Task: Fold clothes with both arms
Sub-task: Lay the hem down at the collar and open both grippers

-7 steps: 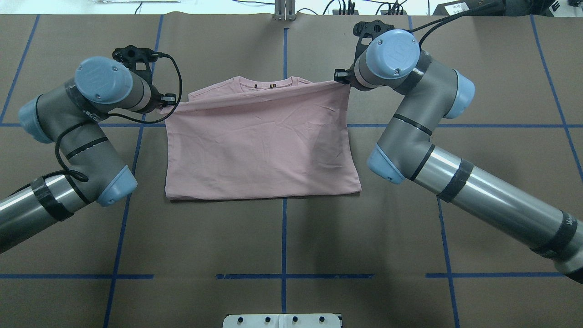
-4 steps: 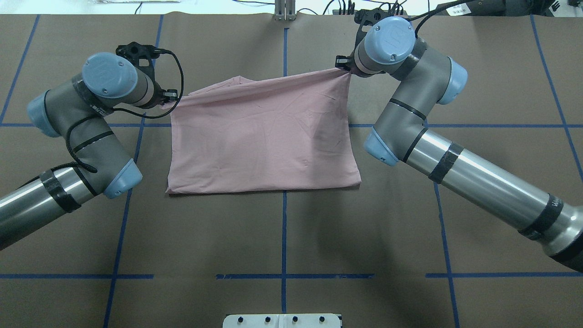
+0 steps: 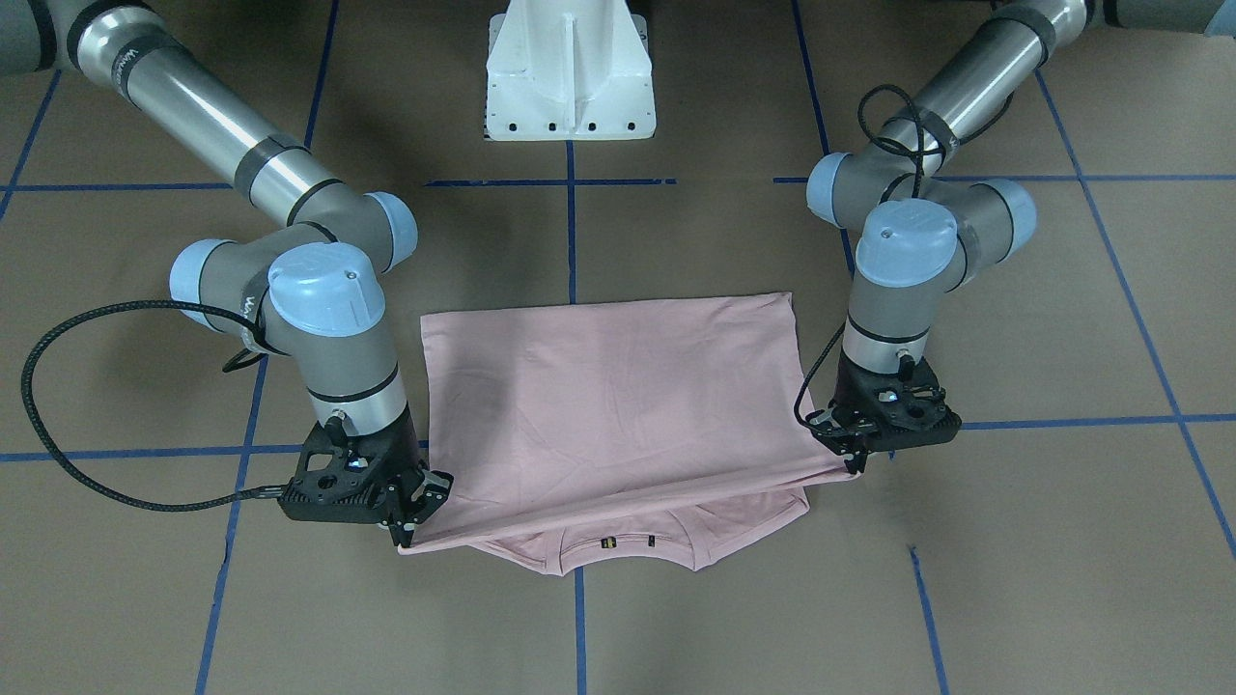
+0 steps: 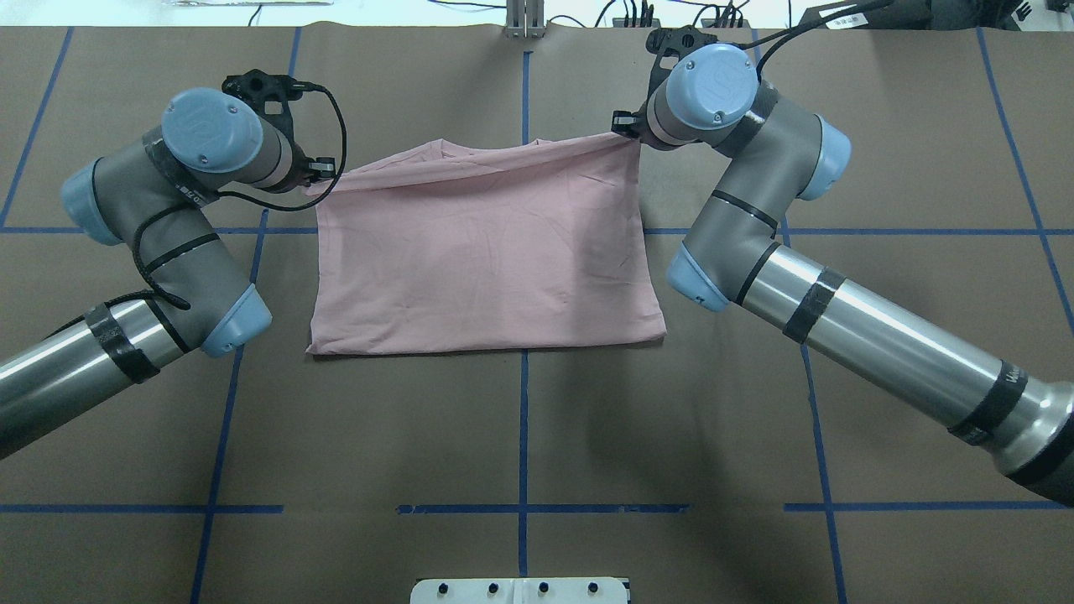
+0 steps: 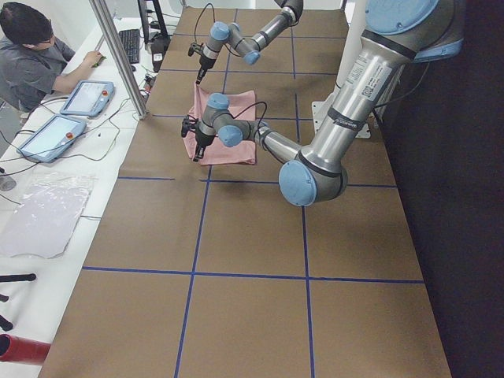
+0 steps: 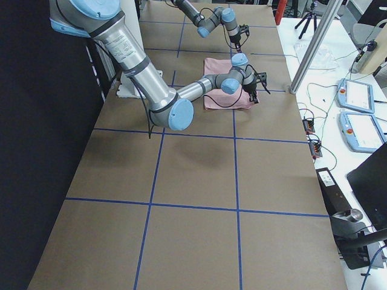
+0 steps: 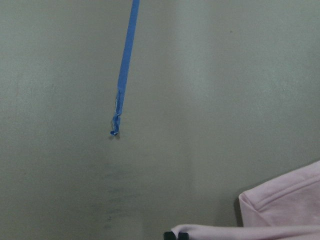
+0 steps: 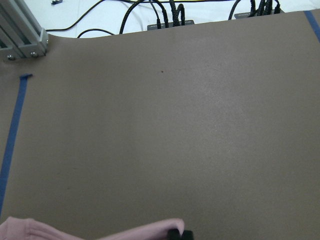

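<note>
The pale pink T-shirt (image 4: 487,252) lies front side up, folded across its middle, and its print is hidden. My left gripper (image 4: 317,178) is shut on the left corner of the top layer's edge. My right gripper (image 4: 625,130) is shut on the right corner. Both hold this edge stretched a little above the table, over the collar end. In the front view the ribbed collar (image 3: 618,546) shows beneath the held edge, with my left gripper (image 3: 855,465) on the right and my right gripper (image 3: 406,537) on the left. Each wrist view shows pinched pink cloth (image 7: 280,212) (image 8: 100,231).
Brown paper with blue tape lines (image 4: 523,436) covers the table. The white pedestal base (image 3: 570,68) stands at the robot's side. Cables and an aluminium post (image 4: 524,21) sit at the far edge. An operator (image 5: 35,59) with tablets sits beyond the table in the left side view.
Both grippers have carried the held edge farther from the robot, over the collar, which is now nearly covered in the overhead view. The shirt's near fold edge has slid slightly away too.
</note>
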Robot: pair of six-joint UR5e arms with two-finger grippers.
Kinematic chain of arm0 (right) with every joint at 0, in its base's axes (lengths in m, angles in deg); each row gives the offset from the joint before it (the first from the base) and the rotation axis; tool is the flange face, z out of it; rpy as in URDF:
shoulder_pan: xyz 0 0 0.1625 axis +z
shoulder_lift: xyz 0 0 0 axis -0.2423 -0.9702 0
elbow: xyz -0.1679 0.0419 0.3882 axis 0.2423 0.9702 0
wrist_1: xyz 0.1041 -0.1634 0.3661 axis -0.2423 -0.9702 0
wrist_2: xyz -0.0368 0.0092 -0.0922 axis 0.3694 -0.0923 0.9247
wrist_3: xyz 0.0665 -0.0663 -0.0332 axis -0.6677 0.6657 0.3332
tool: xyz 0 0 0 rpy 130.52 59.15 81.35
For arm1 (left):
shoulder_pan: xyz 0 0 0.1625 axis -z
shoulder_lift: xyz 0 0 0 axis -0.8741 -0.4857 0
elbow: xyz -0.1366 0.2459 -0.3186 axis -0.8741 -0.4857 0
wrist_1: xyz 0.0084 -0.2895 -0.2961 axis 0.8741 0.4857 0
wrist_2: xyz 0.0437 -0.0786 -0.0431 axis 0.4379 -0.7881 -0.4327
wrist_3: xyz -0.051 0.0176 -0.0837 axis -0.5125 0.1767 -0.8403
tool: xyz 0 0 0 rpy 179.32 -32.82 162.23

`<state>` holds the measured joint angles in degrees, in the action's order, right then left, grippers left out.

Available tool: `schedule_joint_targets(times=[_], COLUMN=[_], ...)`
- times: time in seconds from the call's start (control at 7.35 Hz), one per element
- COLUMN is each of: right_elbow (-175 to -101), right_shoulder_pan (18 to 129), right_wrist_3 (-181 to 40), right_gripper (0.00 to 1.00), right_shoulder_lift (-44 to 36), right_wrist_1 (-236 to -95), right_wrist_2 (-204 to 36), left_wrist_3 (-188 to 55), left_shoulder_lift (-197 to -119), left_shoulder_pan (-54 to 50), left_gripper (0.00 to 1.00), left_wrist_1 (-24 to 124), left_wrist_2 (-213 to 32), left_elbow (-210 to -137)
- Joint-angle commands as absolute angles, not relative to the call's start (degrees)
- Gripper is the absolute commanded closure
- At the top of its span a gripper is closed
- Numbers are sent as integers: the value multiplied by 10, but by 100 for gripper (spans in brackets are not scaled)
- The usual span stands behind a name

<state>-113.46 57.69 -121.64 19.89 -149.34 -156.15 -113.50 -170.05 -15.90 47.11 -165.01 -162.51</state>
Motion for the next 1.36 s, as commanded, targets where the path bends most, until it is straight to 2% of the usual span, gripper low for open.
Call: schedule_joint_targets(times=[0.0,0.14,0.27,0.82,0.95,1.09,1.22], right_elbow=[-1136,-1136,-1136,-1167,-1236,-1335,-1397], right_shoulder_pan=[566,566,567,600,590,564,530], right_wrist_3=[-1220,-1221,-1222,-1228,-1255,-1261,-1285], right_gripper=[100,55,1,0,0,0,0], right_shoulder_lift=[194,193,195,174,122,78,58], right_wrist_1=[-1463,-1462,-1462,-1471,-1515,-1600,-1657], right_wrist_2=[-1562,-1565,-1567,-1703,-1708,-1716,-1712], left_wrist_3=[-1128,-1129,-1133,-1136,-1137,-1151,-1162], left_shoulder_lift=[-1702,-1702,-1702,-1709,-1709,-1707,-1705], left_shoulder_pan=[-159,-159,-159,-131,-130,-130,-130], left_gripper=[100,87,1,0,0,0,0], left_wrist_1=[479,483,490,491,487,486,485], left_wrist_2=[-1650,-1651,-1650,-1731,-1731,-1733,-1733], left_elbow=[-1625,-1624,-1625,-1633,-1648,-1663,-1677])
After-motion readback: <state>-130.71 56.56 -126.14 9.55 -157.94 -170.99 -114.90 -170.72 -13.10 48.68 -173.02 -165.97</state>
